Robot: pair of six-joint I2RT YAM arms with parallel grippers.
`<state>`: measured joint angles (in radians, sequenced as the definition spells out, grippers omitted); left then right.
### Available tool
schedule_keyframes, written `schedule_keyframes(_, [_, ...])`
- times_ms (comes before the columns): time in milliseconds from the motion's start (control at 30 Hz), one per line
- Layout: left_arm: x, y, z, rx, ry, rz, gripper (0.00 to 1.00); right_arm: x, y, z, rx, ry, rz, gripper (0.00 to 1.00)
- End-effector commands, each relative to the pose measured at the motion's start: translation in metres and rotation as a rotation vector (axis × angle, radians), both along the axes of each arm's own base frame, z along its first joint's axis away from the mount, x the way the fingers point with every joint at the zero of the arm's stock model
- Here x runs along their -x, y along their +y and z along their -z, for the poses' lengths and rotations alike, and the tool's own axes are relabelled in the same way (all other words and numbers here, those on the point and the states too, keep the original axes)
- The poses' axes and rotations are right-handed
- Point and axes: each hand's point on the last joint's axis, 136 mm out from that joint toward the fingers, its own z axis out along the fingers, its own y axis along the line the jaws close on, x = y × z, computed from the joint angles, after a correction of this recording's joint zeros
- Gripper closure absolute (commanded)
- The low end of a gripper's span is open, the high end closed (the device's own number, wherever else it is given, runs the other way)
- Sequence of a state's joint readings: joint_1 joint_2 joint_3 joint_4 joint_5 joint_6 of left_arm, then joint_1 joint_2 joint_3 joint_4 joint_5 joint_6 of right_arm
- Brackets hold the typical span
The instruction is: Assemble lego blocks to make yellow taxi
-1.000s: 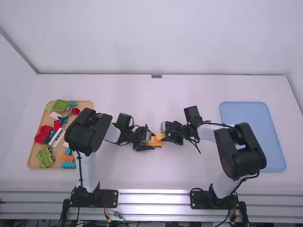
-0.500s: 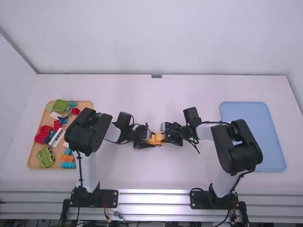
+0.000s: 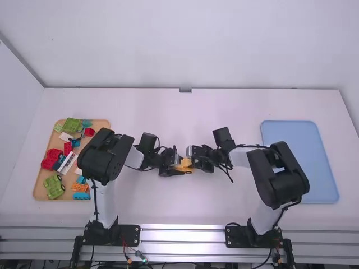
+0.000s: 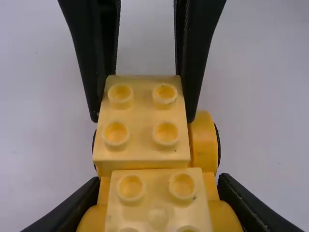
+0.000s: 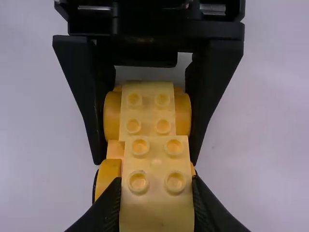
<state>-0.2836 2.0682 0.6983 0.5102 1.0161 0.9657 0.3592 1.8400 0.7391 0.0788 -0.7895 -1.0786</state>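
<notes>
Seen near mid-table (image 3: pixel 185 213): yellow base (image 4: pixel 205 145), wheels at its sides, with first block (image 5: pixel 147 111), studs up, on top. Pinched by its sides in left gripper (image 3: pixel 178 166). Pinched in right gripper (image 3: pixel 193 161): second block (image 5: pixel 157 208), also yellow, studs up, over one end of base, next to first block. Cannot tell whether fully seated. Noted at far left: tan tray (image 3: pixel 36 195), holding mixed bricks (image 3: pixel 55 186). At right: blue tray (image 3: pixel 300 151).
</notes>
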Motion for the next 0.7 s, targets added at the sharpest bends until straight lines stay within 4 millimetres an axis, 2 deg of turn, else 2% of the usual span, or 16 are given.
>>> schedule_keyframes(0, [0.0020, -0.0061, -0.0005, 0.010, 0.006, 0.019, 0.46, 0.0060, 0.0013, 0.0070, 0.030, 0.029, 0.009, 0.98])
schedule_keyframes(333, [-0.0050, -0.0040, 0.0004, -0.006, 0.006, -0.005, 0.43, 0.0078, 0.0014, 0.0074, 0.031, 0.032, 0.002, 0.98])
schedule_keyframes(667, [-0.0073, -0.0038, 0.0037, -0.027, 0.009, -0.024, 0.45, 0.0090, 0.0033, 0.0044, 0.010, 0.037, -0.006, 0.98])
